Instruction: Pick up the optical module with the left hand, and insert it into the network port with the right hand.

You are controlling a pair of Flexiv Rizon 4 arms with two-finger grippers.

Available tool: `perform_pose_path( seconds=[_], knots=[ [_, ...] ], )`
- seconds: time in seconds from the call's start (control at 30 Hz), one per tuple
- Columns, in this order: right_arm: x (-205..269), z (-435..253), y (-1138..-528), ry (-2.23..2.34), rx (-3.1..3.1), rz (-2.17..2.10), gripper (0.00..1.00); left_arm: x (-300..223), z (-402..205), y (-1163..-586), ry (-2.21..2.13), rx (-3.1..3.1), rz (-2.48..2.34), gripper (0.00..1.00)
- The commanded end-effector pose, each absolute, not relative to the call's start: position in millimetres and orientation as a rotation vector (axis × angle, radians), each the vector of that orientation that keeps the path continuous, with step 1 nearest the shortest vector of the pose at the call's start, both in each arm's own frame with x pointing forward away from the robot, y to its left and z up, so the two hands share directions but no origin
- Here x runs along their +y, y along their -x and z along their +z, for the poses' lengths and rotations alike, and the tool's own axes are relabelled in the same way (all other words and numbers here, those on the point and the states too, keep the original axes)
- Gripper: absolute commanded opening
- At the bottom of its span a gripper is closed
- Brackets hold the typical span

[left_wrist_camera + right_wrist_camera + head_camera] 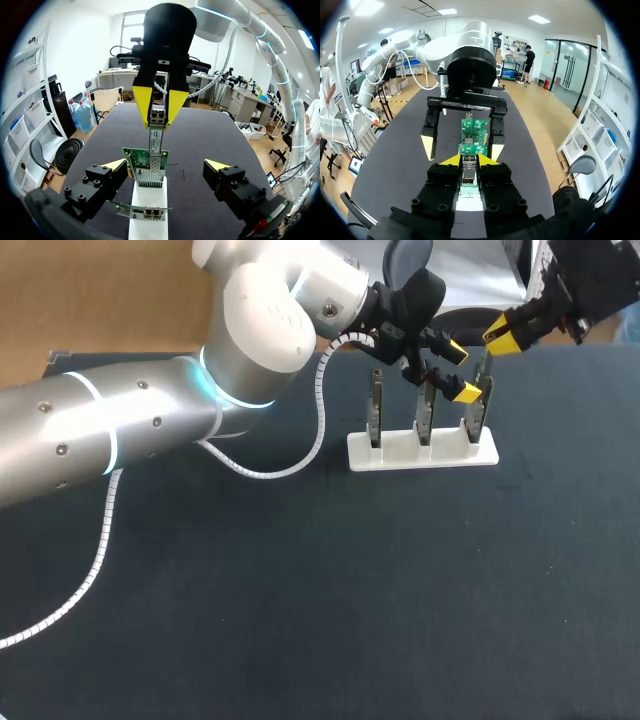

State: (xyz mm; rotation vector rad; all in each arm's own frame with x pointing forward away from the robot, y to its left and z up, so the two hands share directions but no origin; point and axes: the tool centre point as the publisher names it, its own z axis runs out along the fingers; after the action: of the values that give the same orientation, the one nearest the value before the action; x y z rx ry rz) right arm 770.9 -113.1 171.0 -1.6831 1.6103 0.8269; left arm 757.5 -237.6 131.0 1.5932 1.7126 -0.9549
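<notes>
The optical module [157, 131], a slim metal stick, is held upright with my right gripper [158, 105] shut on its upper end. Its lower end meets the port cage of a green network card [146, 161] standing in the white rack [148, 207]. In the right wrist view the module [469, 172] sits between my right gripper's [470, 160] yellow tips. In the head view that gripper [500, 337] hangs over the rack's right-end card [478, 412]. My left gripper [460, 371] is open beside that card, its fingers [114, 166] spread to either side of it and touching nothing.
The white rack [422, 451] holds three upright cards on the dark table [300, 600], at the back right. My left arm [120, 430] and its coiled white cable [320, 410] cross the table's left half.
</notes>
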Motion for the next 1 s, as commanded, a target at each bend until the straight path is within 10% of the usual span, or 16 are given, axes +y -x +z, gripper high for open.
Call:
perform_pose_path(
  seconds=[0.03, 1.0],
  knots=[
    [-113.2, 172.0, -768.5, 1.683, 1.609, 0.815, 0.0, -237.9, 131.6, -756.8, -1.593, 1.717, -0.951, 1.0],
    [-112.6, 176.2, -768.3, 1.694, 1.588, 0.783, 0.0, -237.9, 131.6, -756.8, -1.593, 1.717, -0.951, 1.0]
  ],
)
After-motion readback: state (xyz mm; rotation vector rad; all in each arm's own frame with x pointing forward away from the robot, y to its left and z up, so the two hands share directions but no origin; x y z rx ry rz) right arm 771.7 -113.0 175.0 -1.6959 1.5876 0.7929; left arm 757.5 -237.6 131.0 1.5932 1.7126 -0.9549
